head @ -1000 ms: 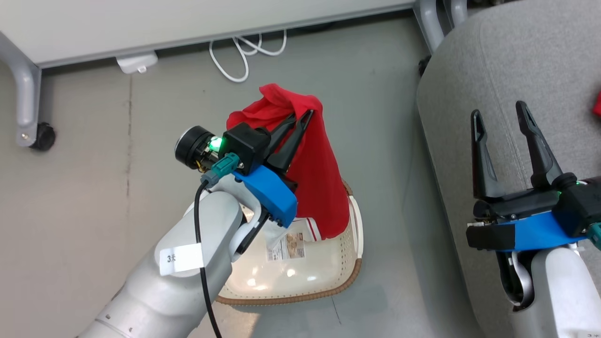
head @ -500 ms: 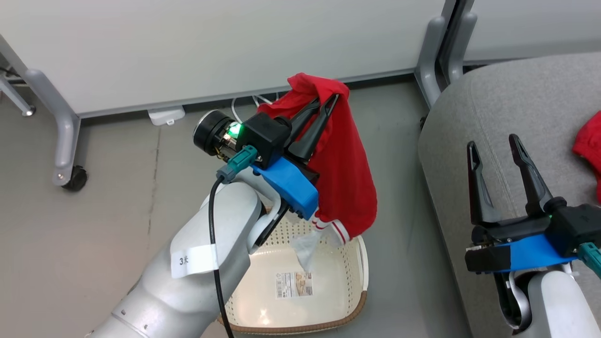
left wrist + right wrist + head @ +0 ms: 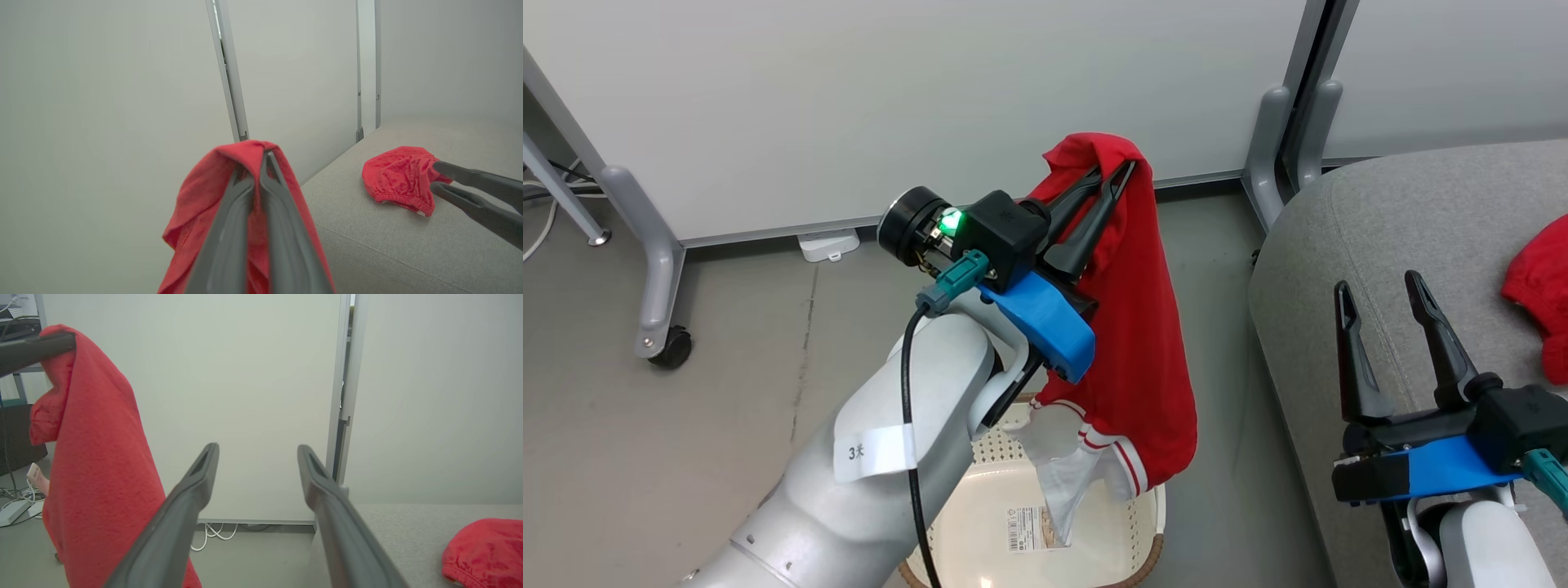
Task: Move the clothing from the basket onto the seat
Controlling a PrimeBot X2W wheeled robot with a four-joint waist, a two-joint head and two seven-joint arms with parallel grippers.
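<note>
**A:** What's the room like?

**B:** A grey floor (image 3: 727, 408), pale partition panels (image 3: 849, 106) on legs with a castor (image 3: 674, 347), and a grey sofa (image 3: 1421, 220) on the right.

**A:** And the clothing?

**B:** A red garment (image 3: 1143, 327) with a striped white cuff hangs over the cream basket (image 3: 1147, 523). The left gripper (image 3: 1112, 169) has its jaws clenched on the top fold. A second garment (image 3: 1539, 286) lies on the sofa.

**A:** The right gripper (image 3: 1376, 282)?

**B:** Its jaws are spread with nothing between them, over the sofa's edge.

**A:** How do the views differ?

**B:** The head view gives the basket's paper label (image 3: 1029, 529). The left wrist view gives the lying garment's gathered hem. The right wrist view catches white cables (image 3: 212, 535) under the panel.
</note>
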